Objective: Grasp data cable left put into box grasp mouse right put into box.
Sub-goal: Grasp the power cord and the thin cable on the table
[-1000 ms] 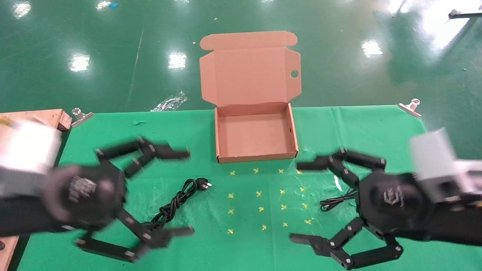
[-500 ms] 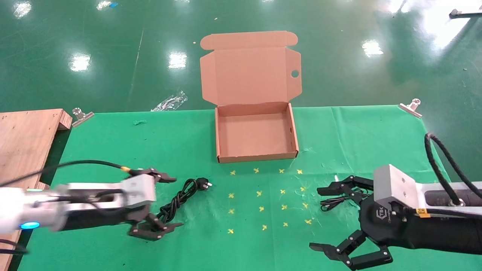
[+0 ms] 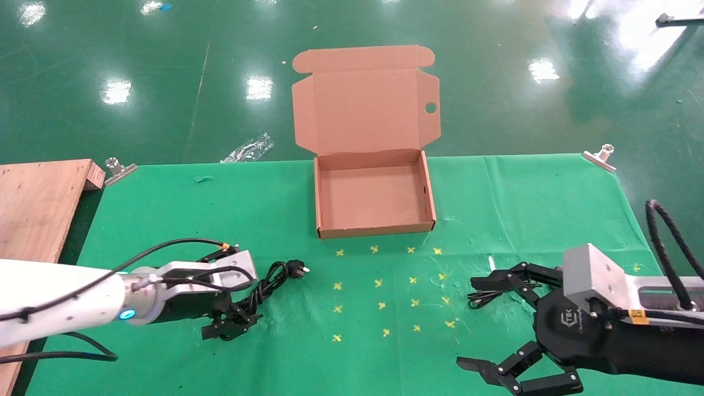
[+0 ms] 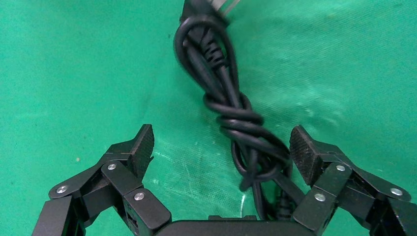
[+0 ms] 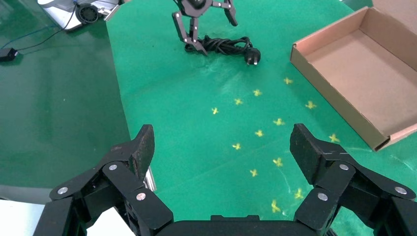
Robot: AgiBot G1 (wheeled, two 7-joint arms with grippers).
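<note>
The data cable (image 3: pixel 268 283), a twisted black bundle with its plug toward the box, lies on the green cloth left of centre. My left gripper (image 3: pixel 237 311) is low over the cable's near end, open. In the left wrist view the cable (image 4: pixel 236 118) lies between the open jaws (image 4: pixel 222 150), closer to one pad (image 4: pixel 302 152). The open brown box (image 3: pixel 374 228) stands at the table's back centre, empty. My right gripper (image 3: pixel 473 324) is open at the front right. The mouse is hidden behind it; only its thin cord (image 3: pixel 487 297) shows. The right wrist view (image 5: pixel 221 147) shows empty cloth between its fingers.
A wooden board (image 3: pixel 38 203) lies at the far left. Metal clips (image 3: pixel 118 169) (image 3: pixel 599 157) pin the cloth at the back corners. Yellow cross marks (image 3: pixel 385 286) dot the cloth before the box. A plastic wrapper (image 3: pixel 247 148) lies on the floor behind the table.
My left gripper has come down and settled over the near end of the data cable. My right gripper has dropped lower and drawn back slightly toward the right. The cable and box have not moved.
</note>
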